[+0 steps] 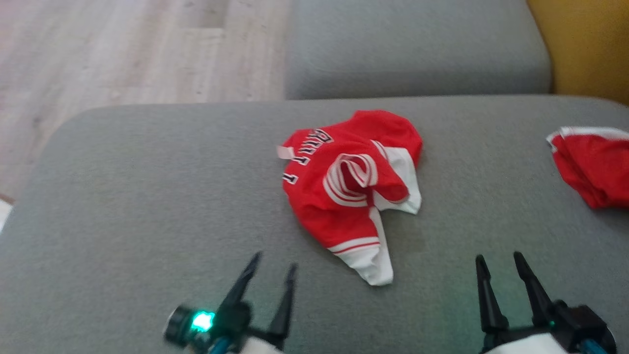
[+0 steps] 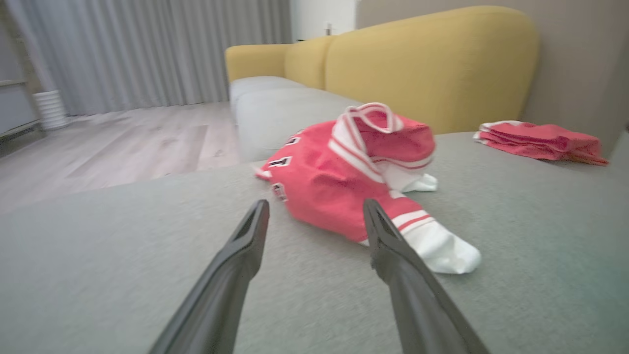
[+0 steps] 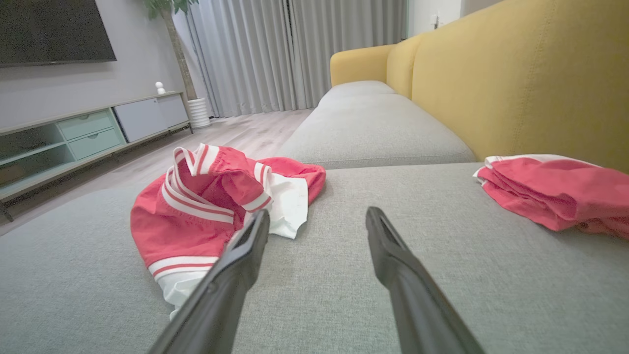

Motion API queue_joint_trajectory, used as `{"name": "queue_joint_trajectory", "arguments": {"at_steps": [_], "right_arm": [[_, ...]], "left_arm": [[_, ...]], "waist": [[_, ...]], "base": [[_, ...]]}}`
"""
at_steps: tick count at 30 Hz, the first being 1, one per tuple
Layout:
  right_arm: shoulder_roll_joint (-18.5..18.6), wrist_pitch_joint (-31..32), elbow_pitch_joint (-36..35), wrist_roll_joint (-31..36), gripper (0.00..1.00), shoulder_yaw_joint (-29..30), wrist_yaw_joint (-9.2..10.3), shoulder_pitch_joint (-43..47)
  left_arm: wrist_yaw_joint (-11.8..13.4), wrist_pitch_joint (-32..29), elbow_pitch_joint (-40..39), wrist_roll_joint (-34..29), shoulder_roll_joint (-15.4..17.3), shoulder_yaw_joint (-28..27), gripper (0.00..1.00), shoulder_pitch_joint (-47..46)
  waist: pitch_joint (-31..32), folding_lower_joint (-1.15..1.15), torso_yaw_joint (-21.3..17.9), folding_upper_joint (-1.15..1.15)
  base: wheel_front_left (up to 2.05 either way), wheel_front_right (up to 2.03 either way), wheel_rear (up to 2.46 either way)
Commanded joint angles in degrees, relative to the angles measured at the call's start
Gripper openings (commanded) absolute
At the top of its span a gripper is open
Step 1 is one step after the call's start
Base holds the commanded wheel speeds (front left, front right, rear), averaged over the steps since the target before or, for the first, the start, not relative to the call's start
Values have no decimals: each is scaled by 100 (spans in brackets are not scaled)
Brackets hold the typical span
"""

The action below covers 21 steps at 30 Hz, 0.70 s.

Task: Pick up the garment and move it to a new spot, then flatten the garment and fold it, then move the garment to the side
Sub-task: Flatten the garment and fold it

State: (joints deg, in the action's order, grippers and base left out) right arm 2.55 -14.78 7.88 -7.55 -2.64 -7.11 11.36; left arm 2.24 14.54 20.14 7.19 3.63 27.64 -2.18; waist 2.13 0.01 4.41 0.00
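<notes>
A crumpled red garment (image 1: 346, 184) with white trim and black lettering lies in a heap on the grey sofa cushion (image 1: 147, 196). It also shows as the garment (image 2: 339, 182) ahead of the left fingers and as the garment (image 3: 206, 211) to the left of the right fingers. My left gripper (image 1: 275, 263) hovers open near the cushion's front, short of the garment's near-left side. My right gripper (image 1: 499, 260) is open too, to the right of the garment's white hem. Nothing sits between either pair of fingers.
A second red cloth (image 1: 592, 164), folded, lies at the cushion's right edge, also seen as the folded cloth (image 3: 550, 191). A yellow backrest (image 2: 432, 64) runs along the right side. Another grey seat (image 1: 413, 44) lies beyond, with wooden floor (image 1: 123, 49) at the left.
</notes>
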Motion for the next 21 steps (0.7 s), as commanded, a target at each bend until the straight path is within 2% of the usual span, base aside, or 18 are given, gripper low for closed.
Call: {"name": "queue_joint_trajectory", "arguments": {"at_steps": [1, 9, 16, 20, 21], "right_arm": [[106, -22, -201, 24, 100, -164, -37, -361], [274, -22, -257, -8, 100, -344, -37, -679], [333, -22, -277, -55, 100, -454, -37, -930], [362, -22, -268, -73, 100, -497, -37, -1007], [366, -22, -263, -74, 100, -499, -37, -1022]], "left_arm": [[-42, 46, -88, -37, -74, -52, 100, -379], [-320, 41, 1166, 82, -75, 1042, 100, -1646], [-305, -85, 2130, 545, -75, 1609, 100, -2596], [-334, -521, 2834, 765, -75, 1821, 100, -2928], [-344, -631, 3002, 802, -75, 1869, 83, -2991]], "waist": [[-199, -1, -236, 0], [-739, -1, -884, 0], [-1111, -1, -1319, 0], [-1218, -1, -1469, 0], [-1222, -1, -1497, 0]], "base": [[0, 0, 0], [0, 0, 0], [0, 0, 0], [0, 0, 0], [0, 0, 0]]}}
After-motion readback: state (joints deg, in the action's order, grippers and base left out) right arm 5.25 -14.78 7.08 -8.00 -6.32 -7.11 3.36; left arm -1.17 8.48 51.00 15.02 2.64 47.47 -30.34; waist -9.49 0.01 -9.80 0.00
